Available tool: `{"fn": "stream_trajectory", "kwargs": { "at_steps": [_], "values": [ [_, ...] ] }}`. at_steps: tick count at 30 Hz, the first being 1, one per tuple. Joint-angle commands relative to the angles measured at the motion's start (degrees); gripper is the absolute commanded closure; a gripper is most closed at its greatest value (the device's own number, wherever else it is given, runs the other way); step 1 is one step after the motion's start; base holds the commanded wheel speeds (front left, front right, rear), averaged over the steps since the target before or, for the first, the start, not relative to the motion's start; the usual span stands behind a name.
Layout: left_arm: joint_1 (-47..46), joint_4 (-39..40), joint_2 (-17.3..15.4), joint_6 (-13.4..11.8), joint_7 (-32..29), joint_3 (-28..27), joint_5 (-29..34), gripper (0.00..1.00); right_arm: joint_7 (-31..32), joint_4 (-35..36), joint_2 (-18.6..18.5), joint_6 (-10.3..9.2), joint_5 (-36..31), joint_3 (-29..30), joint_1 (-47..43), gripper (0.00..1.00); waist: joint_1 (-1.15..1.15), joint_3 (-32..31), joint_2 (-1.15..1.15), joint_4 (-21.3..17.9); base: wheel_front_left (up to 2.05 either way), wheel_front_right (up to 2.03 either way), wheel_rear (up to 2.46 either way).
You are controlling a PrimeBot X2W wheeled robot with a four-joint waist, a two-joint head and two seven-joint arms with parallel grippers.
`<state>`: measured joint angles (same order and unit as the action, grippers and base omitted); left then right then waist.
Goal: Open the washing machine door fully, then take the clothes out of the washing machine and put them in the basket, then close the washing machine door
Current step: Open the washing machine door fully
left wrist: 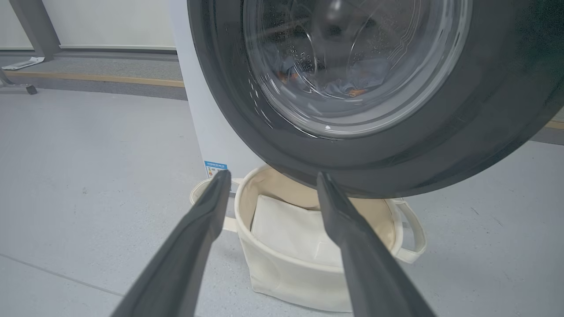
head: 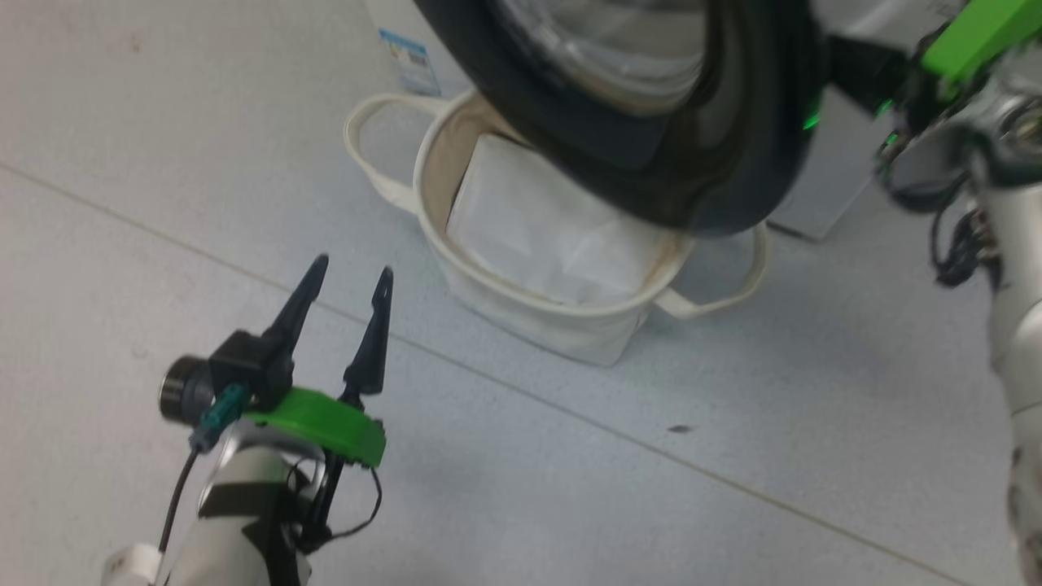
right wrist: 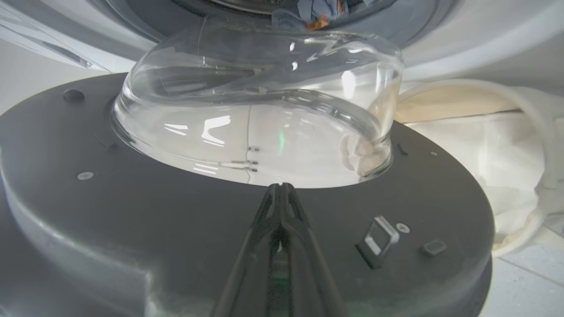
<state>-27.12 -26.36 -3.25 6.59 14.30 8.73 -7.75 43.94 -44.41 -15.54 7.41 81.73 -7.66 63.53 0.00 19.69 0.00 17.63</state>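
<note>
The washing machine door (left wrist: 440,154), glossy black rim around clear glass, stands swung out over the basket (left wrist: 282,273). Its grey inner side (right wrist: 132,211) and bulging glass bowl (right wrist: 264,110) face the right wrist view. My right gripper (right wrist: 280,187) is shut, holding nothing, its tips on that grey side at the foot of the bowl. The clothes (right wrist: 317,13), blue with orange, lie in the drum of the washing machine (left wrist: 211,132) and show through the glass (left wrist: 352,83). My left gripper (head: 351,271) hangs open and empty over the floor, left of the basket (head: 423,163).
A flat white folded sheet (head: 529,228) lies in the basket. The door's latch (right wrist: 379,240) sits right of my right fingers. My right arm (head: 1009,244) reaches in behind the door's rim (head: 716,187). Grey floor spreads to the left and front.
</note>
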Motion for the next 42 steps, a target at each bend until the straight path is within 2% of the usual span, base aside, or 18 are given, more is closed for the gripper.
{"fn": "stream_trajectory", "kwargs": {
  "at_steps": [1, 11, 16, 21, 24, 36, 42],
  "values": [
    [0.57, 1.31, -1.80, 0.16, 0.70, -2.12, 0.56, 0.00, 0.55, 2.45, 0.96, 0.08, 0.60, -0.45, 0.05, 1.00, 0.00, -2.25, 0.00, -0.96, 0.00, 0.00, 0.00],
    [6.24, 0.65, -2.55, -0.09, 0.70, -4.23, 1.44, 0.00, 4.23, 1.76, 9.23, 0.08, 6.32, -2.32, -9.23, 1.00, 0.00, -10.12, 0.00, -1.96, 0.00, 0.00, 0.00],
    [7.76, 0.71, -2.72, -0.20, 0.70, -4.78, 1.77, 0.00, 4.19, 0.78, 11.69, 0.08, 7.67, -4.28, -11.97, 1.00, 0.00, -12.12, 0.00, -1.30, 0.00, 0.00, 0.00],
    [7.87, 0.86, -2.64, -0.16, 0.70, -5.06, 1.81, 0.00, 2.58, 0.31, 12.58, 0.08, 9.85, -7.25, -12.64, 1.00, 0.00, -11.98, 0.00, -0.05, 0.00, 0.00, 0.00],
    [7.23, 0.83, -2.35, -0.05, 0.70, -4.88, 1.72, 0.00, 1.00, 1.58, 12.63, 0.08, 15.74, -13.27, -12.93, 1.00, 0.00, -11.09, 0.00, 1.37, 0.00, 0.00, 0.00],
    [5.68, 0.33, -1.86, 0.23, 0.70, -4.60, 1.76, 0.00, -7.14, 6.96, 12.65, 0.08, 29.84, -31.71, -12.37, 1.00, 0.00, -9.67, 0.00, 3.72, 0.00, 0.00, 0.00],
    [4.85, 0.50, -1.82, 0.33, 0.70, -4.63, 1.82, 0.00, -12.61, 8.88, 12.66, 0.08, 32.15, -35.85, -11.22, 1.00, 0.00, -9.85, 0.00, 4.29, 0.00, 0.00, 0.00]
  ]
}}
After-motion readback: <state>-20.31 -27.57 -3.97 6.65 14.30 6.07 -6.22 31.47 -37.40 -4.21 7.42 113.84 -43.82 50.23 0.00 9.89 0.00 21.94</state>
